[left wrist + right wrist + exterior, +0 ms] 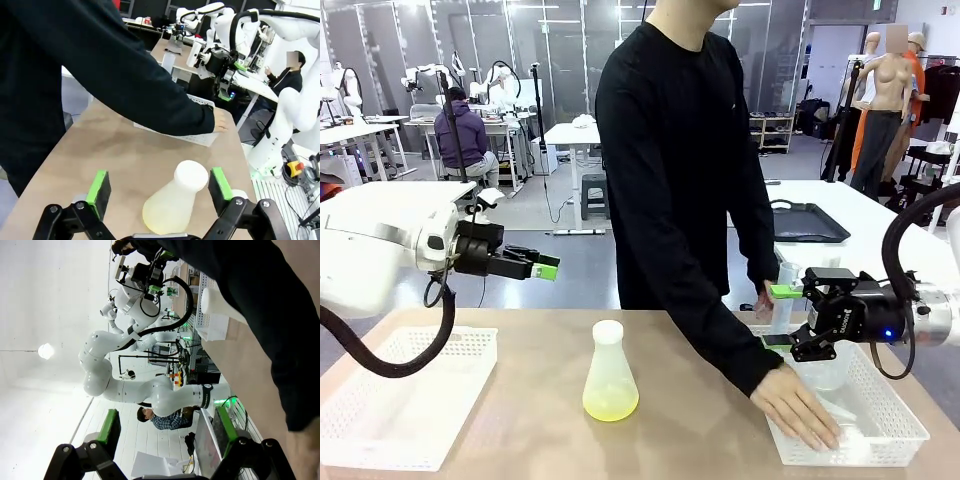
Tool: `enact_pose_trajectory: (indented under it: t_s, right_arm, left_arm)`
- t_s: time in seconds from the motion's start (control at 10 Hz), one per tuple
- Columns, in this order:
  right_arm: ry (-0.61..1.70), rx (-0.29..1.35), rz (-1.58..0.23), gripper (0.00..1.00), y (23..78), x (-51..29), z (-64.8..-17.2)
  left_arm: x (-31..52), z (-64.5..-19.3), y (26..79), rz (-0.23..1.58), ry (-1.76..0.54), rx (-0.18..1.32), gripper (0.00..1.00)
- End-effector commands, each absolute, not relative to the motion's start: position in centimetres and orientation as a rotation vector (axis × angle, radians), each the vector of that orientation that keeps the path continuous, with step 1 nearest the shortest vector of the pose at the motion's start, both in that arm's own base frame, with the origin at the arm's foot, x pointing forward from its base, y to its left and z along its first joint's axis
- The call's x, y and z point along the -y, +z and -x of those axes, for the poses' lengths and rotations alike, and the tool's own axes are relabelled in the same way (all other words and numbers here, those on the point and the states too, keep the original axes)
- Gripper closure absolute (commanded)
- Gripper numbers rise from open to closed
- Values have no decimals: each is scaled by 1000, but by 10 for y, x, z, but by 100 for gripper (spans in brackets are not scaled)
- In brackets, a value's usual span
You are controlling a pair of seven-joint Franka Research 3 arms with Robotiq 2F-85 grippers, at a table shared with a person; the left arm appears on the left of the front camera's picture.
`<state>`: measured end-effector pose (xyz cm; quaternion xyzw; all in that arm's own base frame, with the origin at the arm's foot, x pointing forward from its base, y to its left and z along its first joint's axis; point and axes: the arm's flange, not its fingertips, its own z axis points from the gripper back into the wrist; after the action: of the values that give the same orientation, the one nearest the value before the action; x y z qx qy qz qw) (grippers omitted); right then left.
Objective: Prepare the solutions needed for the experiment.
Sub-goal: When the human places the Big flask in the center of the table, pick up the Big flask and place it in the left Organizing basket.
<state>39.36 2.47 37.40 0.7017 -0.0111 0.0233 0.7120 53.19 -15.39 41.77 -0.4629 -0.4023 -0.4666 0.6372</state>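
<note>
— Where was the solution?
— The solution [610,404], pale yellow-green, lay shallow in the bottom of a frosted conical flask [608,365]. The flask stood upright near the middle of the bench [520,440], between the left basket [380,440] and the right basket [880,440].

— And your tools?
— My left tool [548,267] hung above the bench, jaws spread and gripping nothing, with the flask apart and lower. My right tool [780,316] hung over the right basket, likewise spread and empty.

— Beyond them?
— A person's hand [800,405] rested palm down at that basket. The person [680,150] stood at the far edge.
</note>
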Motion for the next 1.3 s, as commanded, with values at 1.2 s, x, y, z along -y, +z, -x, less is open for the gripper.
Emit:
enact_pose_trajectory:
  t_s: [1.2]
  right_arm:
    - [62, 34, -1563, 6, 374, -26, -393]
  left_arm:
    - [192, -552, 401, 1178, -1321, 993, 0]
